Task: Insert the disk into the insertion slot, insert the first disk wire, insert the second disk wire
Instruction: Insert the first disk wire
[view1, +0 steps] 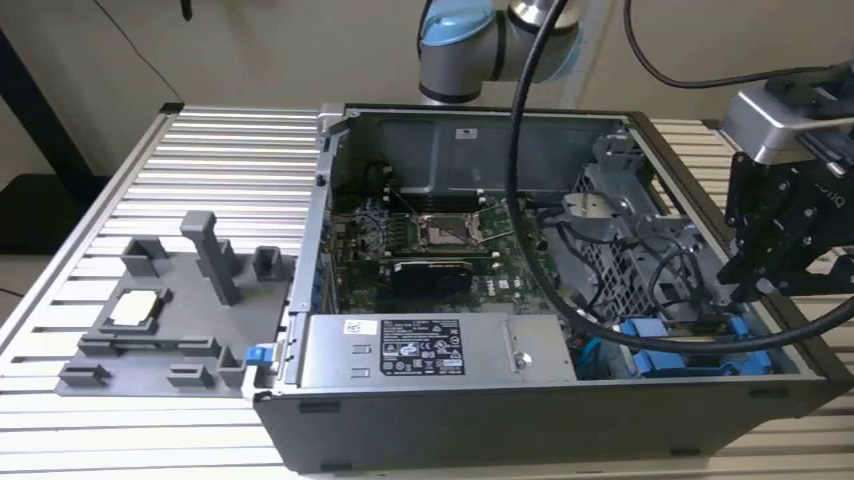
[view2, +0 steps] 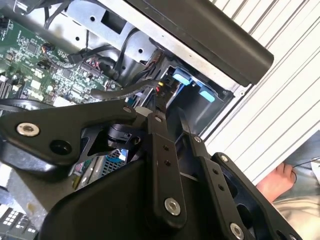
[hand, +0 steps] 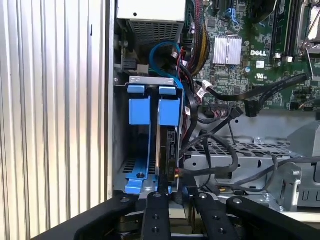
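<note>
Computer case (view1: 441, 420), open, with insertion slot (hand: 121, 145) holding the disk (hand: 167, 145) on edge in its blue carrier (hand: 169, 111): wire stage, judged. Gripper (hand: 178, 196) hovers just beside black wire (hand: 215, 171) at the disk; its grip cannot be told. Seating calls for fine alignment. Second wrist view adds a person's hand (view2: 277, 182).

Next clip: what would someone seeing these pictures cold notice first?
The open computer case on the slatted table takes the eye first in the exterior view. Next come the bright blue carrier frames in the insertion slot at the case's corner on the exterior view's right, one holding the disk on edge, with the black gripper close by them.
</note>
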